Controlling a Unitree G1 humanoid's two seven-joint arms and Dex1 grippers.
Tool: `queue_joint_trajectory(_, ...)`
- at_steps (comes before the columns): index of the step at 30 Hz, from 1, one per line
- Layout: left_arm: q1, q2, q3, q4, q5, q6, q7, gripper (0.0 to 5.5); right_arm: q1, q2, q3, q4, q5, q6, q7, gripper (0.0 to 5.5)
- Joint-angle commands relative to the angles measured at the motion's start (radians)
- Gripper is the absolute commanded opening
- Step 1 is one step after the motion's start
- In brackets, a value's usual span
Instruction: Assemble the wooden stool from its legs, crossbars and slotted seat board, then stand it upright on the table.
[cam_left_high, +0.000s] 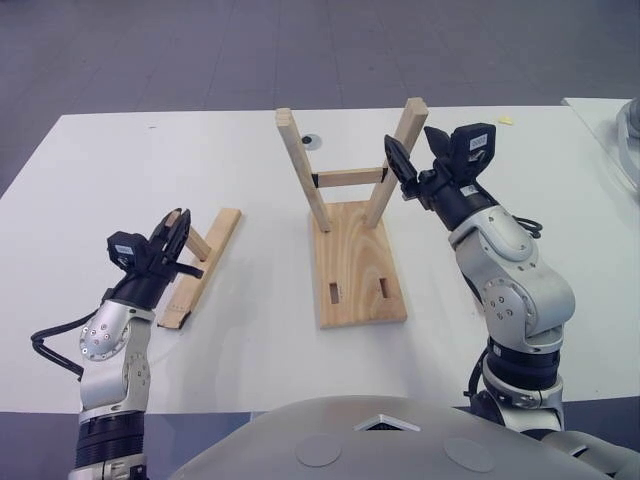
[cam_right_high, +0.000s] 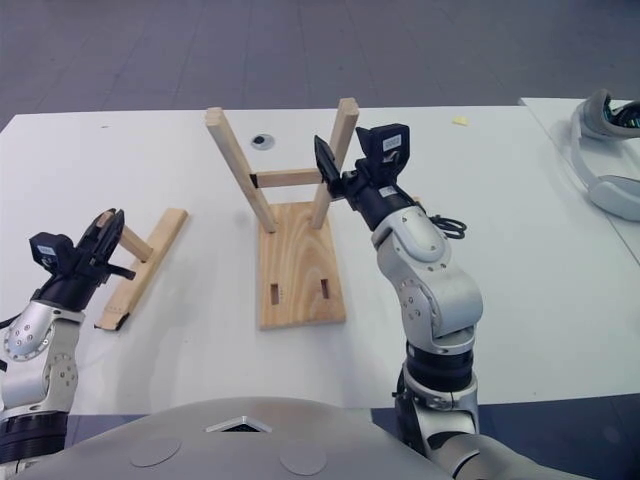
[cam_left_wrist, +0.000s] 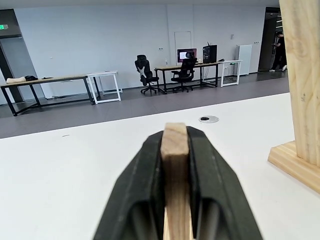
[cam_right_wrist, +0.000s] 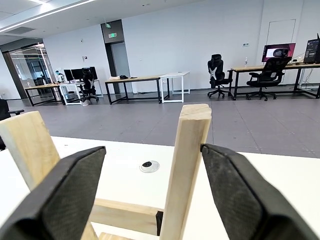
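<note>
My left pincer (cam_left_high: 178, 228) is clamped on the crossbar standing up from the loose leg lying flat on the worktop (cam_left_high: 100, 180), I reckon to lift it. Centre, the seat board (cam_left_high: 358, 270) waits with two empty slots. My right pincer (cam_left_high: 412, 142) gapes around a fitted leg (cam_left_high: 383, 200), likely to steady it.

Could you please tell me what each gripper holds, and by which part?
The left gripper clamps the crossbar standing up from the loose leg by its top end; the right gripper holds nothing.
</note>
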Motion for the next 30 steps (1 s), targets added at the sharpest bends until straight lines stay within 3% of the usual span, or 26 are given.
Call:
queue_joint_trajectory(1, 0.108, 0.045, -0.175, 0.318, 0.163, 0.326, -0.02, 0.4, -0.005, 0.018, 0.013, -0.004, -0.01, 0.013, -0.017, 3.55)
queue_joint_trajectory(4, 0.099, 0.049, -0.189, 0.367, 0.159, 0.334, 0.01, 0.4, -0.001, 0.021, 0.008, -0.009, -0.009, 0.017, -0.02, 3.55)
queue_joint_trajectory(9, 0.092, 0.099, -0.163, 0.257, 0.069, 0.44, 0.028, 0.4, -0.001, 0.018, 0.002, -0.014, -0.007, 0.021, -0.021, 3.55)
queue_joint_trajectory(20, 0.052, 0.077, -0.129, 0.218, 0.032, 0.485, 0.073, 2.39, -0.006, 0.017, 0.002, -0.006, -0.003, 0.026, -0.019, 3.55)
queue_joint_trajectory(26, -0.002, 0.165, -0.215, 0.255, 0.118, 0.468, -0.027, 3.38, 0.0, 0.04, 0.024, -0.001, -0.012, 0.015, -0.03, 3.55)
queue_joint_trajectory(30, -0.015, 0.23, -0.267, 0.254, 0.169, 0.561, -0.046, 3.96, 0.007, 0.061, 0.043, 0.004, -0.019, 0.006, -0.035, 3.55)
